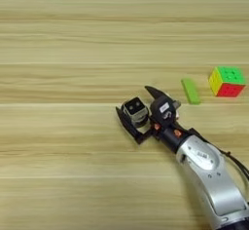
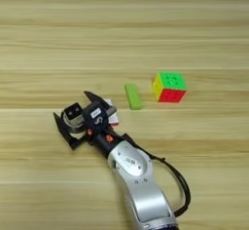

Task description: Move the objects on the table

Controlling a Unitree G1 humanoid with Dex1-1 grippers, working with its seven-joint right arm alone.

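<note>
Place: from my seat this looks like a test bench in a lab, though I can't see any room beyond the tabletop.
Surface: a light wooden table with plank lines fills my whole view.
Machine: a silver robot arm with a trailing black cable reaches over it.
Props: a puzzle cube and a green bar, set out like practice pieces.
</note>
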